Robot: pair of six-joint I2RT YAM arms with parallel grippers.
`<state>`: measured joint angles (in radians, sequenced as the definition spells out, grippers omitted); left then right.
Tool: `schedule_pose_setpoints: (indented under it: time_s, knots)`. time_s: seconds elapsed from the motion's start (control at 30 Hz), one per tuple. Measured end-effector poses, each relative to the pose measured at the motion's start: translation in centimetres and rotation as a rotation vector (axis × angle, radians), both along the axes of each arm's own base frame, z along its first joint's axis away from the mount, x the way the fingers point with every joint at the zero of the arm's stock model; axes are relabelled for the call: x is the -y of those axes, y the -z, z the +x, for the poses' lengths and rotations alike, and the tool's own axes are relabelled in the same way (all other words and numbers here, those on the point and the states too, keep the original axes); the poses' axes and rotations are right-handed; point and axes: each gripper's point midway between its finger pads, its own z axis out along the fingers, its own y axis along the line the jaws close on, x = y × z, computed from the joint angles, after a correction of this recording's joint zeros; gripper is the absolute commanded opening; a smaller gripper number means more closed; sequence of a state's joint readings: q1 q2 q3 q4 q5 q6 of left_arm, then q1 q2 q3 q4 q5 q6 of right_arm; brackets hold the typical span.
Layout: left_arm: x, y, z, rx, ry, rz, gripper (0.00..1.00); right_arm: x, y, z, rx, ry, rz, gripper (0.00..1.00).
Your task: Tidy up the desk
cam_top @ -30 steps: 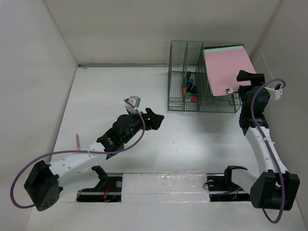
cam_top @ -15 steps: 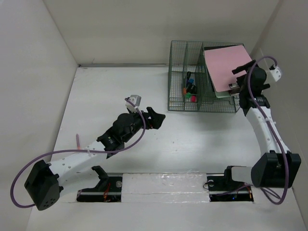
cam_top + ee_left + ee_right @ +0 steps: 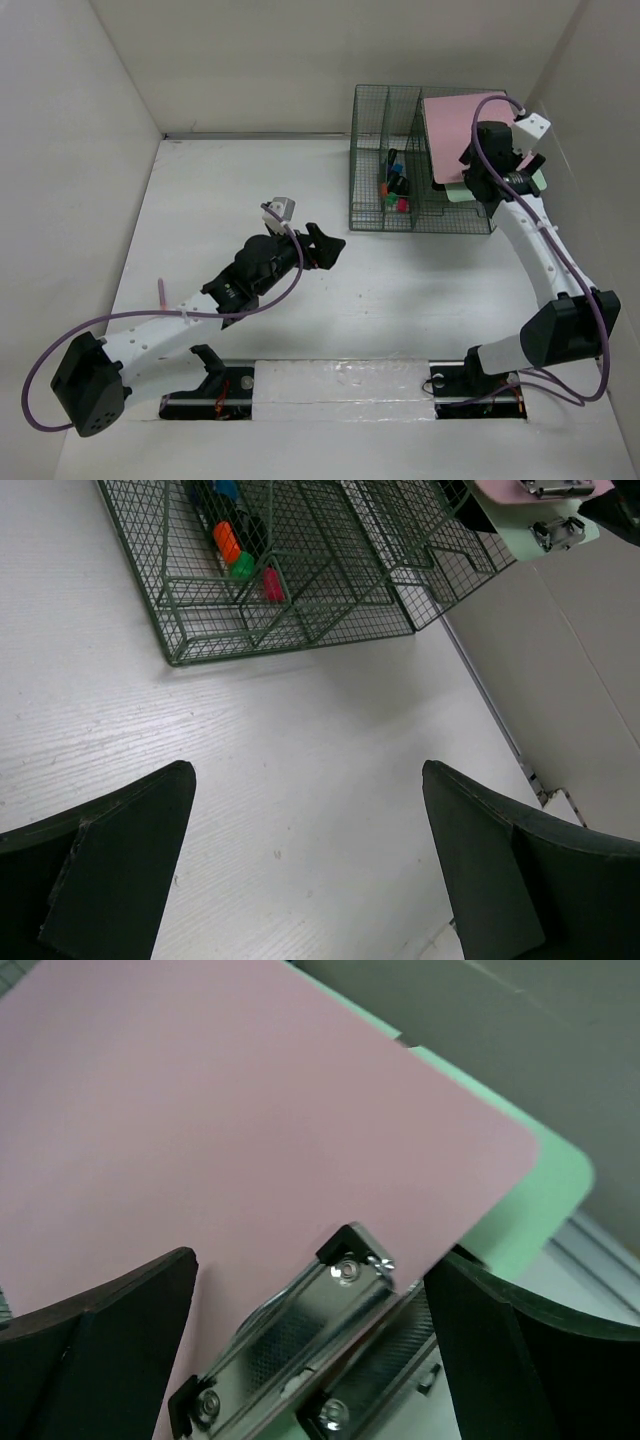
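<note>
The white desk (image 3: pixel 400 290) holds a green wire-mesh rack (image 3: pixel 380 120) at the back right. A pink clipboard (image 3: pixel 452 130) lies on a pale green clipboard (image 3: pixel 538 180) on the rack's right section. My right gripper (image 3: pixel 478 168) is over their near edge. In the right wrist view it (image 3: pixel 310 1260) is open, its fingers straddling the pink board's metal clip (image 3: pixel 290 1355), with the green board (image 3: pixel 525 1205) showing to the right. My left gripper (image 3: pixel 328 247) is open and empty above the bare desk (image 3: pixel 330 730), short of the rack (image 3: pixel 300 610).
Coloured markers (image 3: pixel 395 190) lie in the rack's middle section; they also show in the left wrist view (image 3: pixel 242 560). White walls enclose the desk on the left, back and right; the right wall (image 3: pixel 600 150) is close to my right arm.
My right gripper has turned, almost in place, over the clipboards. The pink board now sits further back-left, the green one poking out at the right. The left arm has not moved.
</note>
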<state>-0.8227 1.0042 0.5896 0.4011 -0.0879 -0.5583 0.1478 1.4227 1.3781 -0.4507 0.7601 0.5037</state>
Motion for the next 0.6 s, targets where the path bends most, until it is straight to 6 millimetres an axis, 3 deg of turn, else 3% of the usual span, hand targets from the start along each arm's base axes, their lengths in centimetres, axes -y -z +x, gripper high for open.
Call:
schedule_pose_setpoints:
  time_s: [0.1, 0.17, 0.23, 0.3, 0.5, 0.53, 0.6]
  knots:
    - [0.0, 0.0, 0.0, 0.000, 0.004, 0.000, 0.93, 0.6, -0.7, -1.2, -0.051, 0.035, -0.070, 0.85]
    - [0.1, 0.0, -0.1, -0.001, 0.006, 0.000, 0.93, 0.9, -1.3, -1.8, -0.070, 0.053, -0.102, 0.84]
    - [0.1, 0.0, -0.1, -0.002, 0.009, 0.000, 0.93, 0.8, -2.0, -2.4, -0.080, 0.058, -0.131, 0.86]
    - [0.1, 0.0, -0.1, -0.002, 0.009, 0.000, 0.93, 0.5, -2.6, -3.0, -0.085, 0.048, -0.149, 1.00]
    - [0.1, 0.1, -0.1, -0.004, 0.010, 0.002, 0.93, -0.2, -4.5, -4.3, -0.083, 0.007, -0.166, 0.98]
    - [0.1, 0.1, -0.2, -0.004, 0.011, 0.002, 0.93, -0.4, -4.7, -4.6, -0.075, -0.006, -0.161, 0.92]
    - [0.1, 0.1, -0.2, -0.006, 0.012, 0.004, 0.98, -0.9, -5.4, -5.4, -0.037, -0.043, -0.155, 0.59]
